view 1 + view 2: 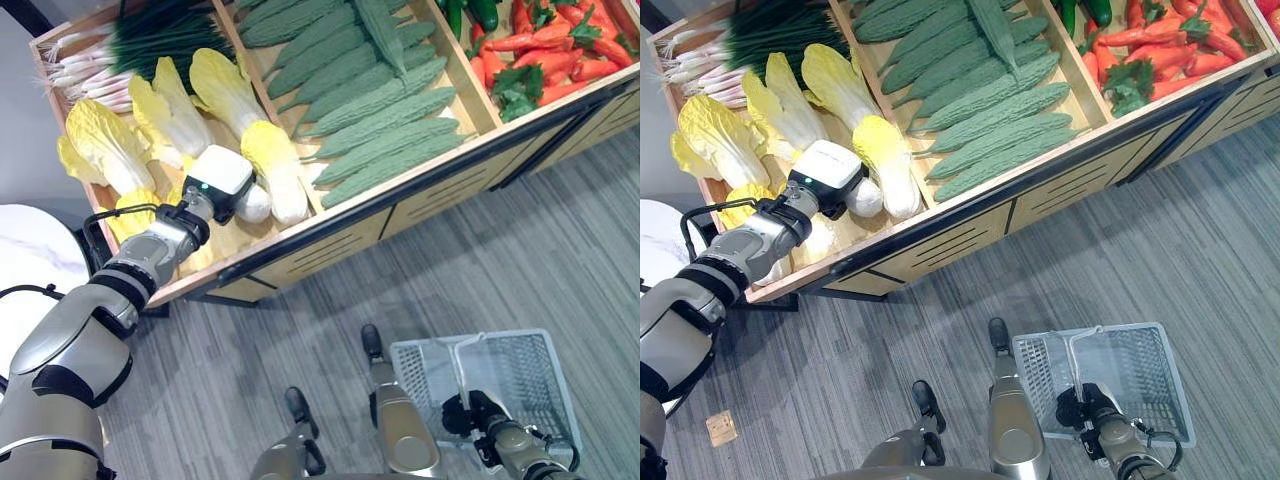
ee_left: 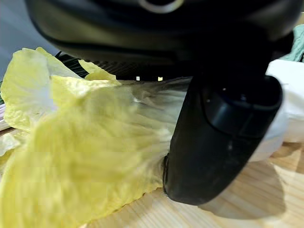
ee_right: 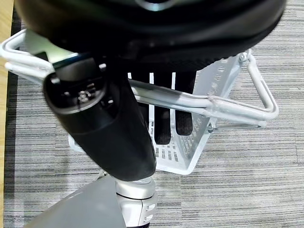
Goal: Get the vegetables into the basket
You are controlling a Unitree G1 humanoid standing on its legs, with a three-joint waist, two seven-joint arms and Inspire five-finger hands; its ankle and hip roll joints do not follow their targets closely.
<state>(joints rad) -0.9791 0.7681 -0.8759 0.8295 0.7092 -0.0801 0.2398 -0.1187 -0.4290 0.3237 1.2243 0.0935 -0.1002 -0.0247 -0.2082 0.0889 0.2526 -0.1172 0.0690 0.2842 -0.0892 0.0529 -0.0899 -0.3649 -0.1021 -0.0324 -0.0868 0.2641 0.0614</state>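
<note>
- The left hand point(image 1: 222, 180) is down in the cabbage compartment of the wooden produce stand point(image 1: 330, 235), sitting right on top of a napa cabbage point(image 2: 95, 142). From the head cameras its white back cover hides the fingers.
- In the left wrist view the thumb point(image 2: 218, 142) lies dark and chunky against the cabbage's pale white stem end, with crinkly yellow leaves pressed up to it. The other fingers are out of sight under the palm, so I can't tell if the hand has actually closed on it.
- The cabbages point(image 1: 235, 110) are long, with white ribs and ruffled yellow leaves, and lie in a loose pile on the light wood floor of the bin.
- The next compartment holds bumpy green bitter gourds point(image 1: 375, 110), long and tapered, stacked diagonally.
- Spring onions point(image 1: 120, 50) sit at the far left corner, with red chillies point(image 1: 550, 55) in the right bin. Both are cut off by the frame edge.
- The right hand point(image 1: 1085, 405) is low by the floor, fingers curled round the metal handle point(image 3: 223, 107) of the basket point(image 1: 530, 375).
- The basket is white plastic mesh and sits on grey striped carpet point(image 1: 500, 260). Part of its inside is blocked by the hand; what I can see of it has no veg.
</note>
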